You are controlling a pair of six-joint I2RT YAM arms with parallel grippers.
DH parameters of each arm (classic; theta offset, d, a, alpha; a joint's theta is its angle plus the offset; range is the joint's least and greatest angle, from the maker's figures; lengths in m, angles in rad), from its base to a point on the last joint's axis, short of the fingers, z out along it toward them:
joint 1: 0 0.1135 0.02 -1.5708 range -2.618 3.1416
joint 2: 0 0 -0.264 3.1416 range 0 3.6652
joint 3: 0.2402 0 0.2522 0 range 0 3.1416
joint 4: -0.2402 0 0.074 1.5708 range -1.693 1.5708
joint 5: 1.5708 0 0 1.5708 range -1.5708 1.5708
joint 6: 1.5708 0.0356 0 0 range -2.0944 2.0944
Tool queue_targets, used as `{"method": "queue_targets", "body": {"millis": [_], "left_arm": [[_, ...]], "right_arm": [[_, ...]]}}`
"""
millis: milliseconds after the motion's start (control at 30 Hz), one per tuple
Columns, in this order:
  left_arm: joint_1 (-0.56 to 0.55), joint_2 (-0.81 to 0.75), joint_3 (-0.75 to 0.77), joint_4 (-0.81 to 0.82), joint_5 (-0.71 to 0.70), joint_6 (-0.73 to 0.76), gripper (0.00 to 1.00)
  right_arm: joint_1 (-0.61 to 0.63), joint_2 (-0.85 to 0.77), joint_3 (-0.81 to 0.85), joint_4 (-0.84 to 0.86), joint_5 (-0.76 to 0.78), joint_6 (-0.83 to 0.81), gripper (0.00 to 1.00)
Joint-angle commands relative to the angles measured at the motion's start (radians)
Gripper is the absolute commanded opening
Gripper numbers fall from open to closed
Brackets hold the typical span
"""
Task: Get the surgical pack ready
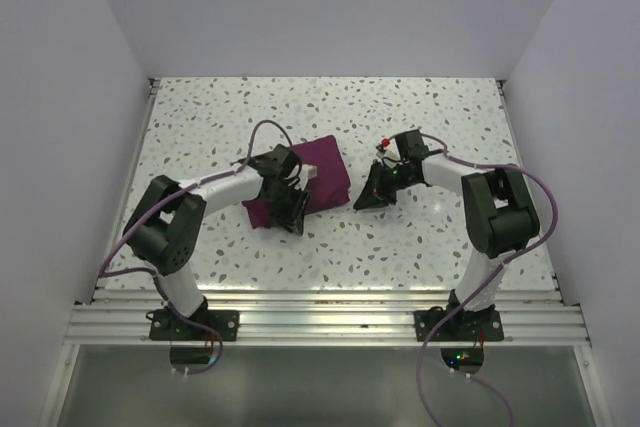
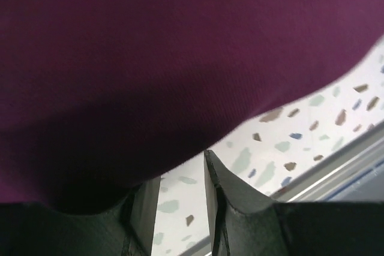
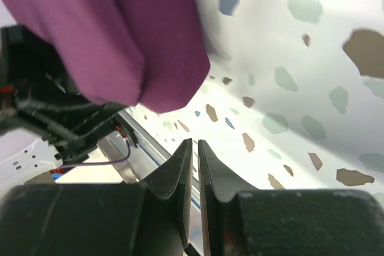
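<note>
The purple cloth (image 1: 318,169) lies folded in a lump near the middle of the speckled surface (image 1: 200,127).

The left arm (image 1: 215,192) goes up from its base, bends at the elbow and reaches to the right. The left end effector (image 1: 292,212) points down at the near edge of the cloth. In the left wrist view its two fingers (image 2: 222,202) stand partly open. The surface shows in the gap between them, and nothing is held there. The cloth fills the view right in front of the tips.

The right arm (image 1: 495,212) goes up, bends and reaches to the left. The right end effector (image 1: 370,197) sits low, just beside the right side of the cloth. Its fingers (image 3: 180,178) are almost pressed together, with only a thin slit, and they hold nothing.
</note>
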Motion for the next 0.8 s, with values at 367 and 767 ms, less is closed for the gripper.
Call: {"method": "queue_targets", "body": {"millis": [367, 767], "left_arm": [[0.133, 0.156, 0.211, -0.021, -0.127, 0.094, 0.42], [0.134, -0.176, 0.106, -0.051, -0.008, 0.088, 0.49]], "right_arm": [[-0.002, 0.068, 0.211, -0.103, -0.029, -0.046, 0.12], [0.021, 0.142, 0.367, -0.06, -0.048, 0.029, 0.24]]}}
